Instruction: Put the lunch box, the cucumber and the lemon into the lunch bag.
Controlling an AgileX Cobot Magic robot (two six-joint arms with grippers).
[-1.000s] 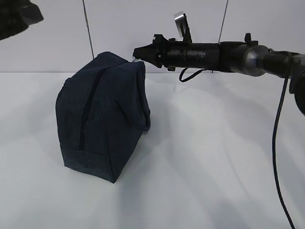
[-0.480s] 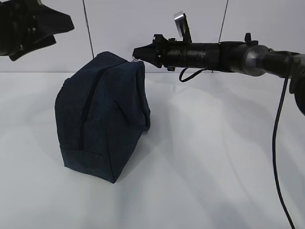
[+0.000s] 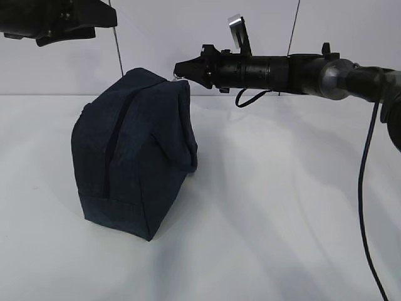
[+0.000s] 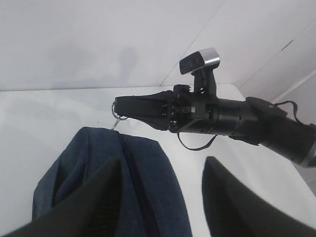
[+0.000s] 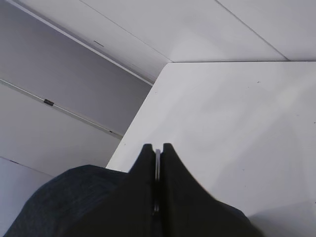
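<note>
The dark navy lunch bag stands on the white table, its zipper line running along the top. My right gripper reaches in from the right and is shut on the silver ring zipper pull at the bag's far top end; the ring shows between its fingers in the right wrist view. My left gripper hangs open and empty high at the upper left, above the bag. The lunch box, the cucumber and the lemon are out of view.
A white wall with vertical seams stands right behind the bag. The right arm's black cable hangs down at the right side. The white table stretches to the front and right of the bag.
My left gripper has moved in from the upper left edge toward the right, above the bag. The right gripper and the bag have stayed where they were.
</note>
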